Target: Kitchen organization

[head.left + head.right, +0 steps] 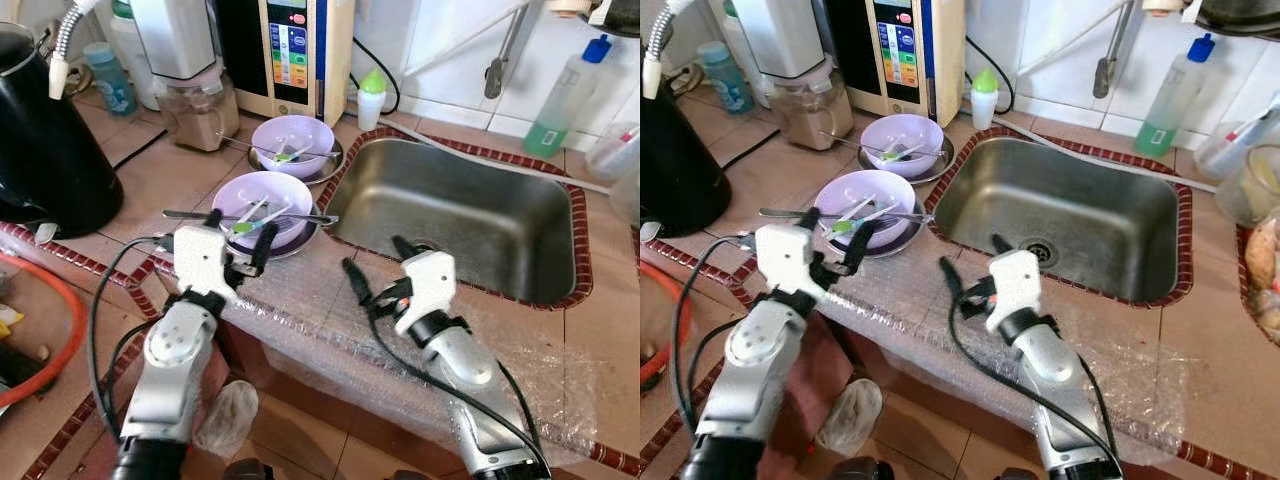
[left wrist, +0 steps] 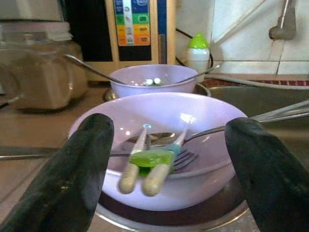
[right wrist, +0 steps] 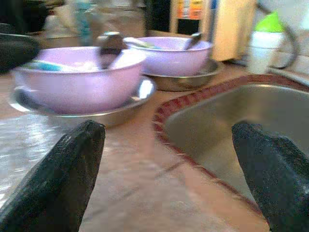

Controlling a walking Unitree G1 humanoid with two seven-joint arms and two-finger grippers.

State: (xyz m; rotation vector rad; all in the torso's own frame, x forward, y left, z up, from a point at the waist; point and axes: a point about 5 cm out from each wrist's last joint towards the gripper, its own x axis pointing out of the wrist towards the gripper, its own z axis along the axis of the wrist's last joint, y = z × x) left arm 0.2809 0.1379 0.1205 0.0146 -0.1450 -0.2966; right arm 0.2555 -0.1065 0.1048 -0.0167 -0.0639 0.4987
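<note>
Left gripper [image 1: 240,240] spread wide, empty, hovering just in front of the near purple bowl [image 1: 262,205] — fingers [image 2: 79,169] flanking its rim without touching. Bowl on a metal plate [image 1: 300,243] beside the sink [image 1: 560,215], holding a fork [image 2: 181,157] and green-banded utensils [image 2: 145,164] (long spoon laid across the rim). Second purple bowl [image 1: 293,143] behind it, also with cutlery. Right gripper [image 1: 375,262] wide apart too, gripping nothing — poised over the counter edge at the sink's near corner.
</note>
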